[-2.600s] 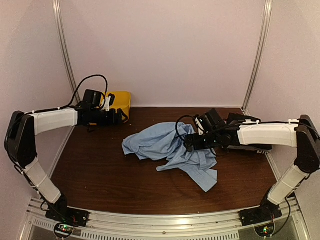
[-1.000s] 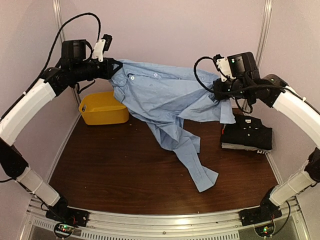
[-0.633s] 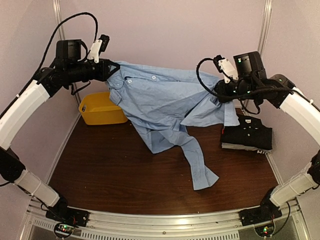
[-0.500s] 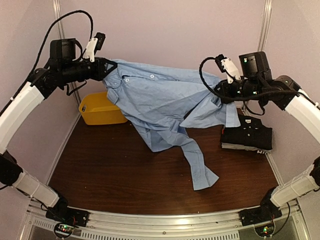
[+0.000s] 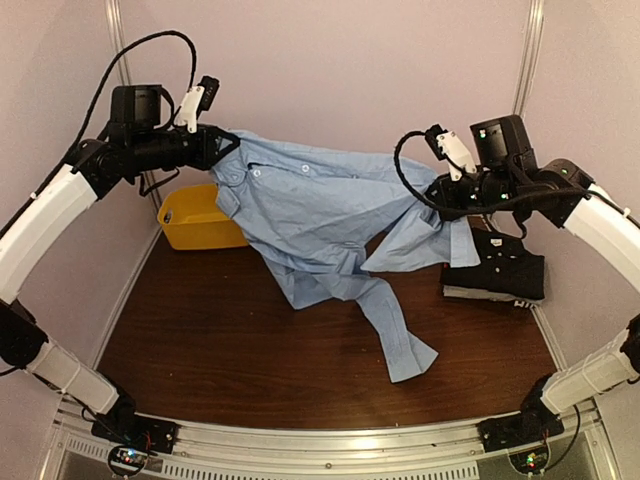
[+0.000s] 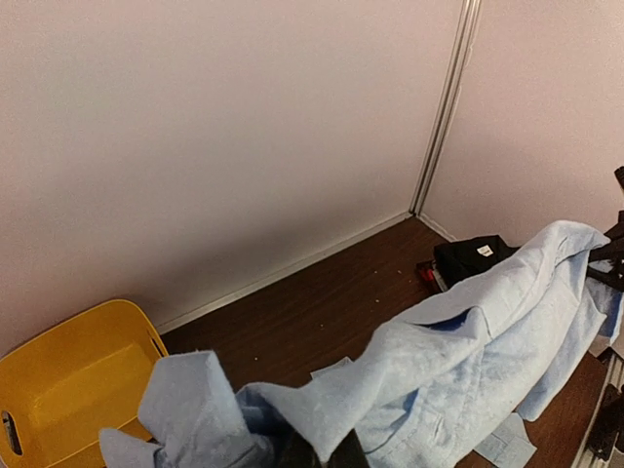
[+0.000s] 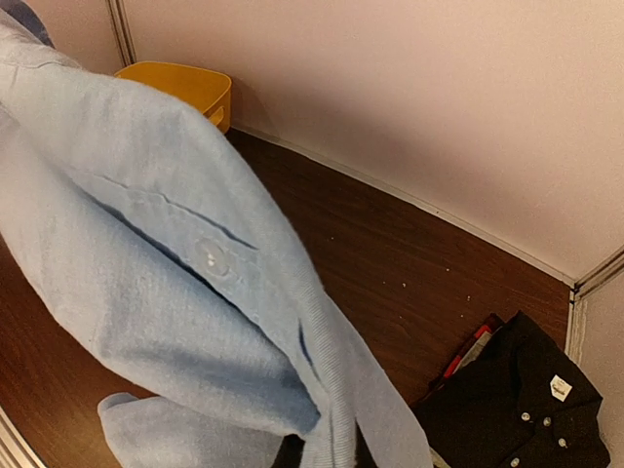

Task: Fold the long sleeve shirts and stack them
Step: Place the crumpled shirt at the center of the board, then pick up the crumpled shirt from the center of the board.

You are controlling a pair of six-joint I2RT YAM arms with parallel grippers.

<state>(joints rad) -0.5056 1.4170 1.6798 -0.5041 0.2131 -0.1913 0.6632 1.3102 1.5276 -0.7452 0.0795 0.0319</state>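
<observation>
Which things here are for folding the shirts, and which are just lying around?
For the job: the light blue shirt, held up between the left end effector and the right end effector; the folded black shirt.
Just lying around: the yellow bin.

Dark brown wood-grain table (image 5: 200,350), closed in by pale walls at back and sides. In its far left corner, tight to the walls, a yellow plastic bin (image 5: 195,225), open side up, standing directly on the wood. Straight across from the bin, by the opposite wall, a folded black shirt (image 5: 505,265) with small white buttons, stacked on a pale grey garment (image 5: 478,294). Out from the bin toward the middle and near edge, only the trailing sleeve (image 5: 398,335) of a light blue shirt (image 5: 310,205) touching down, cuff flat on the wood.
</observation>
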